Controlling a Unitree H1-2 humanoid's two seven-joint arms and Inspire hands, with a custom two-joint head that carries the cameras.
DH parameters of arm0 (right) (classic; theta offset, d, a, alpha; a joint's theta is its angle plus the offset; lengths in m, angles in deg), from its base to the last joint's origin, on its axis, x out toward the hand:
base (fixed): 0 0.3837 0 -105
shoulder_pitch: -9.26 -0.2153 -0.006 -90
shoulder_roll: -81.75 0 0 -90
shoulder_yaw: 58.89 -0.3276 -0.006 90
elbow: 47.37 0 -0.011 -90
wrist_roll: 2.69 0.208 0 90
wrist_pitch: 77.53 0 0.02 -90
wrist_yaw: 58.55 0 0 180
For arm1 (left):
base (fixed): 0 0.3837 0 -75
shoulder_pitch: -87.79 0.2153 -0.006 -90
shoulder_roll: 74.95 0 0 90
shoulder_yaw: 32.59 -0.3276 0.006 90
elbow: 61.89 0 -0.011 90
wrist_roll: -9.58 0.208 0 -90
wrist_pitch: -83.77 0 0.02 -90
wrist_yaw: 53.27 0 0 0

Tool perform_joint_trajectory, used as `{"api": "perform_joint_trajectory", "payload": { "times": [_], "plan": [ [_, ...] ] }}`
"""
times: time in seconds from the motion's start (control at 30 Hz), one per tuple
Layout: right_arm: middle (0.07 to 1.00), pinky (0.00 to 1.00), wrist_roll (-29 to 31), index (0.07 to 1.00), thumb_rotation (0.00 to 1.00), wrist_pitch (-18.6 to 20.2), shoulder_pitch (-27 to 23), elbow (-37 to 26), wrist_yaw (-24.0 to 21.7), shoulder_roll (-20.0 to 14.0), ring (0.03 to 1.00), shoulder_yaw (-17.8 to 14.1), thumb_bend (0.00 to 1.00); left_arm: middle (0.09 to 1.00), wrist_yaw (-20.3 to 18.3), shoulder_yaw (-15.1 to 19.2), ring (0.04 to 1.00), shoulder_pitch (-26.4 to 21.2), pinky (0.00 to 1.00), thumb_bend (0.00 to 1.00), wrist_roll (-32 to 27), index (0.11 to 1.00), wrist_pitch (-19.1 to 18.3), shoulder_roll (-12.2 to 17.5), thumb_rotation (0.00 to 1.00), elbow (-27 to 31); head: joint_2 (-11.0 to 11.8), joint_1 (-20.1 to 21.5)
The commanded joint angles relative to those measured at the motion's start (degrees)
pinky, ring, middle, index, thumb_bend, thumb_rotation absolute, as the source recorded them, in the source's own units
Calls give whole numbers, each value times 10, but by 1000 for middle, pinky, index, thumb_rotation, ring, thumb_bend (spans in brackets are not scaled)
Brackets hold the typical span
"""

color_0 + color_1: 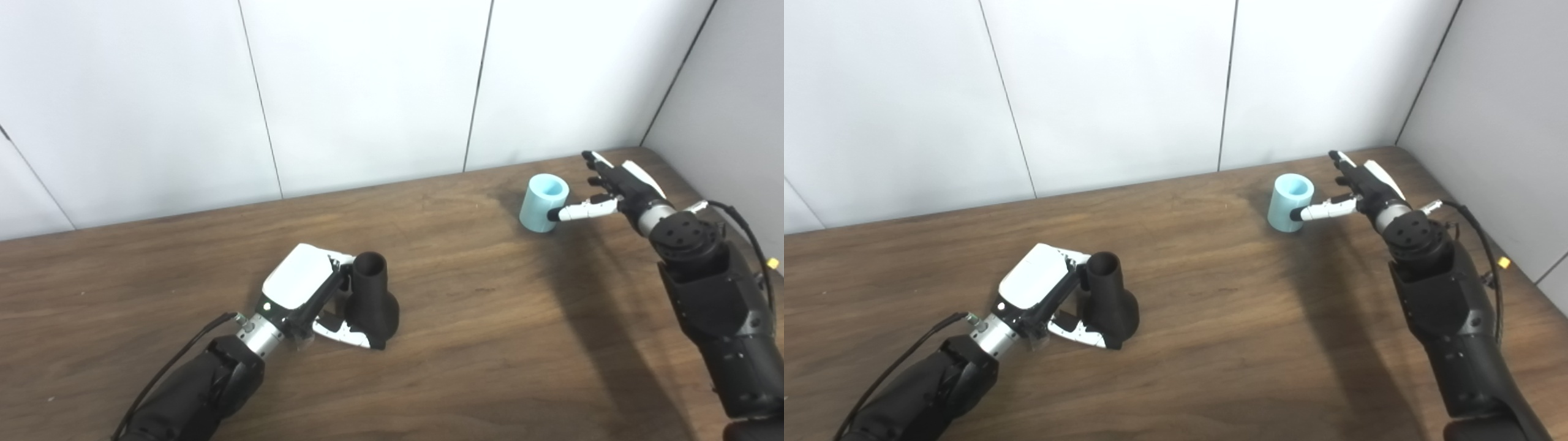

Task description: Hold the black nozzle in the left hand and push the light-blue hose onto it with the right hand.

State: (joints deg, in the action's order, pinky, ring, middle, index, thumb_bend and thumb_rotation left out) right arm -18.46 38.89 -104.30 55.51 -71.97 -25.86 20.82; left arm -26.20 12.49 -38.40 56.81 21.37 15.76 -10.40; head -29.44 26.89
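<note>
The black nozzle [371,299] stands upright on the wooden table [478,343], narrow open end up, wide base down. My left hand [309,294] is beside it on its left, fingers and thumb curled against its neck and base; the grip looks loose. The light-blue hose [544,203], a short thick tube, stands upright near the table's far right. My right hand [612,187] is just right of it, open with fingers spread; the thumb tip touches the hose's lower right side.
White wall panels [367,92] rise right behind the table's far edge, and a grey wall [729,92] closes the right corner. A cable [750,239] loops off the right forearm.
</note>
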Motion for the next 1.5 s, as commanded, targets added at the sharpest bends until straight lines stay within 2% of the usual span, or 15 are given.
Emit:
{"api": "perform_joint_trajectory", "payload": {
  "times": [0.0,0.2,0.33,0.57,0.77,0.9,0.97,1.0,1.07,1.1,1.13,1.17,1.23,1.3,1.47],
  "plan": [
    [992,891,20,1000,171,-34,-30,-20,29,-6,963,-17,877,430,-74,-52,390,115,342,500,48,522,-11,41,0,-71,0,0],
    [996,821,32,1000,119,-54,-25,-18,42,12,926,-7,844,431,-72,-54,386,114,353,499,49,524,-10,41,0,-71,-3,-4],
    [953,776,27,990,145,-63,-25,-18,50,19,882,5,852,431,-76,-53,390,115,344,500,51,523,-12,43,0,-67,-5,-8],
    [943,798,42,982,118,-79,-28,-22,46,28,883,20,850,430,-85,-53,399,116,363,501,49,522,-16,43,0,-66,-7,-9],
    [902,738,38,965,150,-82,-30,-27,49,26,830,35,886,435,-75,-54,392,115,364,500,53,526,-14,41,0,-71,-9,-10],
    [879,717,25,947,118,-91,-30,-26,64,27,806,45,856,424,-88,-51,381,116,366,500,43,509,-13,43,0,-63,-10,-11],
    [809,657,16,873,53,-96,-30,-23,82,31,735,46,835,432,-87,-50,393,116,364,500,42,525,-12,44,0,-62,-10,-11],
    [797,647,6,859,40,-110,-29,-14,99,33,722,49,830,433,-89,-49,395,117,362,500,41,527,-13,44,0,-61,-12,-14],
    [666,607,-9,717,8,-152,-29,11,127,33,620,56,787,433,-88,-49,394,118,365,500,42,521,-14,45,0,-59,-12,-14],
    [641,601,-18,692,4,-166,-30,26,139,33,603,62,780,434,-88,-48,396,119,365,500,43,523,-15,46,0,-57,-13,-17],
    [557,585,-28,608,2,-176,-33,40,150,32,574,68,656,434,-86,-49,398,119,364,500,43,523,-14,46,0,-57,-13,-18],
    [498,567,-35,557,0,-182,-34,49,157,31,544,73,580,432,-86,-49,398,119,362,501,43,522,-13,47,0,-58,-13,-18],
    [469,547,-41,526,0,-192,-37,63,168,33,522,78,541,432,-82,-51,398,118,362,500,44,523,-10,47,0,-60,-15,-21],
    [497,509,-46,483,0,-201,-38,73,180,36,493,82,526,432,-81,-51,398,117,361,500,43,522,-10,48,0,-62,-15,-23],
    [507,478,-41,473,0,-206,-36,74,192,47,466,81,519,432,-78,-49,402,117,348,501,39,522,-9,49,0,-68,-15,-25]
  ]
}}
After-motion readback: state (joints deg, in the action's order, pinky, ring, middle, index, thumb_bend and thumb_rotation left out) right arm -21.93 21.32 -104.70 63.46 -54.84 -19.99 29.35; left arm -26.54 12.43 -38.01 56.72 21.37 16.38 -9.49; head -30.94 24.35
